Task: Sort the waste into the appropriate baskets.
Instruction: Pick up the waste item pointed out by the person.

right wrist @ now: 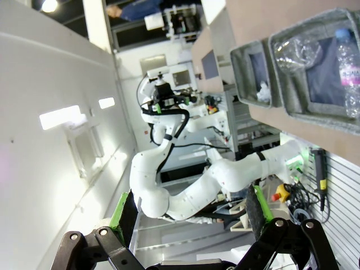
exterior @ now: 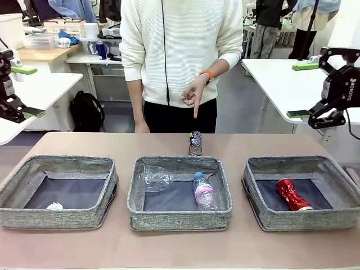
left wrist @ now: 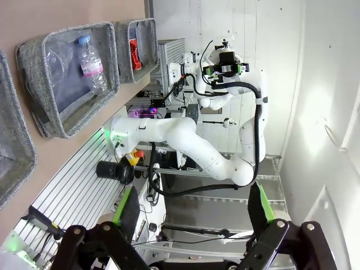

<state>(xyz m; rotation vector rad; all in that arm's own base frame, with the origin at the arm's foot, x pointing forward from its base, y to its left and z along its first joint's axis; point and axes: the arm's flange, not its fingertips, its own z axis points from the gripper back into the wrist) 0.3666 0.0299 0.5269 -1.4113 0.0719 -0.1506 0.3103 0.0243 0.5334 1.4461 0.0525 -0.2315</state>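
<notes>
A dark printed can point(exterior: 195, 143) lies on its side on the brown table point(exterior: 169, 247), just behind the far wall of the middle basket point(exterior: 180, 192). A person's hand point(exterior: 194, 93) hangs above it, index finger pointing down at the can.

Three grey woven baskets sit in a row. The middle one holds a clear plastic cup point(exterior: 155, 178) at its left and a clear bottle point(exterior: 203, 190) with a blue cap and pink label at its right. The left basket point(exterior: 58, 191) holds a white crumpled paper ball point(exterior: 54, 206) near its front wall. The right basket point(exterior: 302, 192) holds a red crushed can point(exterior: 292, 194).

The left gripper point(exterior: 18, 91) is raised at the left edge, jaws spread wide, holding nothing. The right gripper point(exterior: 301, 90) is raised at the right edge, also wide open and empty. Both are well apart from the baskets.
</notes>
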